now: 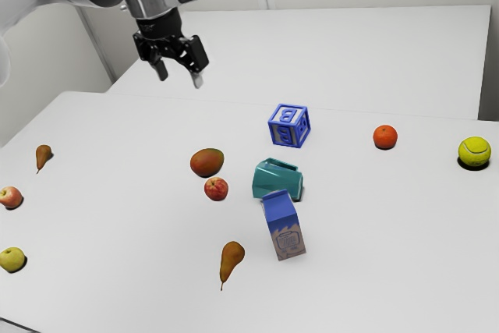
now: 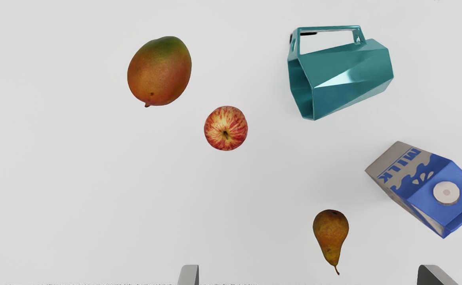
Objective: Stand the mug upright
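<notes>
Pear [image 1: 231, 258]: placed nearest in the exterior view. Carton [image 1: 282, 224]: stood upright near the mug [image 1: 273, 181]. Mug: teal, laid on its side, mouth turned toward the apple [image 1: 216, 189]. Block [image 1: 289, 126]: set beyond the mug. Gripper [image 1: 180, 79]: held above the table [image 1: 140, 271], fingers spread wide, nothing gripped.

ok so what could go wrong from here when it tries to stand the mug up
The open gripper might knock the milk carton standing close to the mug. The mug, lying on its side, could slip or turn if pinched off-centre. The apple near its open mouth might roll if bumped.
</notes>
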